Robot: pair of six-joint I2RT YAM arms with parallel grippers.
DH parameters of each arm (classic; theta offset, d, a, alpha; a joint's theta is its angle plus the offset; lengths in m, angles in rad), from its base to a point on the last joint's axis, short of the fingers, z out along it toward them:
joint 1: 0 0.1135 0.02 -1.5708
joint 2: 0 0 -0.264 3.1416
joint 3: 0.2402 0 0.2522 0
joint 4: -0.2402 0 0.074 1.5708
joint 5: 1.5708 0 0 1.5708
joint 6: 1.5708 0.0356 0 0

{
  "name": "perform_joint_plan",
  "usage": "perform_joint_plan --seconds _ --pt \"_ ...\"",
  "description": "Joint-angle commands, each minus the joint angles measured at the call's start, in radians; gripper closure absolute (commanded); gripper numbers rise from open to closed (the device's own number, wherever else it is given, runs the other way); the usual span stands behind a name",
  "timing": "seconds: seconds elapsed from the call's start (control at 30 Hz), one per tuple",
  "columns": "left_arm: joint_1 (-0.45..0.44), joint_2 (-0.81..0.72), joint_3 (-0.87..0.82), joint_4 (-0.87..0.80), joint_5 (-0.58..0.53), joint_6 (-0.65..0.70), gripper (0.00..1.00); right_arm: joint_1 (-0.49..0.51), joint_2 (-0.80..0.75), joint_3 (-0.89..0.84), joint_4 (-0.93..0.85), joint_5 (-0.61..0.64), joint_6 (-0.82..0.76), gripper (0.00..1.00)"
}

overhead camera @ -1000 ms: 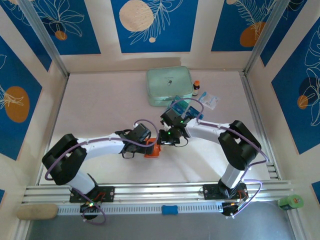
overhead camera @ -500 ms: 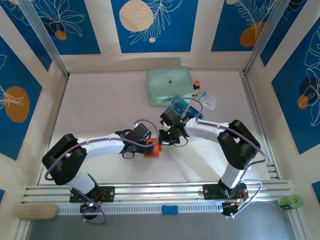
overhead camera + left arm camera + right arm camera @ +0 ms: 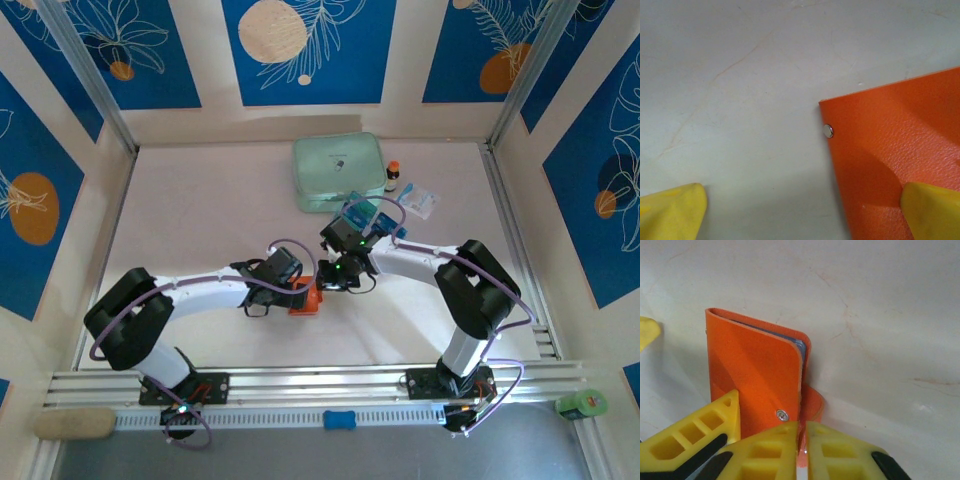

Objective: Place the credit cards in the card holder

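As before, card holder unmoved.

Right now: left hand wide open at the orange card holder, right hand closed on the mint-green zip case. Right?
No. The right hand is closed on the orange card holder, at its snap tab, not on the mint-green zip case, which lies apart from both hands; the right wrist view shows it. The left hand is wide open at the card holder, as said.
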Motion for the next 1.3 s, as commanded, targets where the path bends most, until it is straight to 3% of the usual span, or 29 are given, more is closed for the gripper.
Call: perform_joint_plan --seconds 0.0,0.3,0.53,0.87,1.27 --pt "-0.009 0.036 -0.029 -0.054 -0.024 0.007 0.0 0.01 -0.011 -0.007 -0.037 -0.01 -0.009 0.77" --pt "-0.011 0.034 -0.03 -0.057 -0.026 0.009 0.0 0.015 0.0 0.009 -0.042 -0.009 -0.009 0.77" --pt "-0.011 0.032 -0.034 -0.054 -0.027 0.008 0.0 0.008 -0.002 -0.003 -0.031 -0.012 -0.002 1.0" --pt "-0.011 0.035 -0.041 -0.045 -0.026 0.005 0.0 0.007 -0.01 -0.009 0.045 -0.118 0.034 1.0" --pt "-0.01 0.034 -0.039 -0.043 -0.024 0.003 0.0 0.031 0.069 0.015 0.067 -0.127 0.049 1.0"
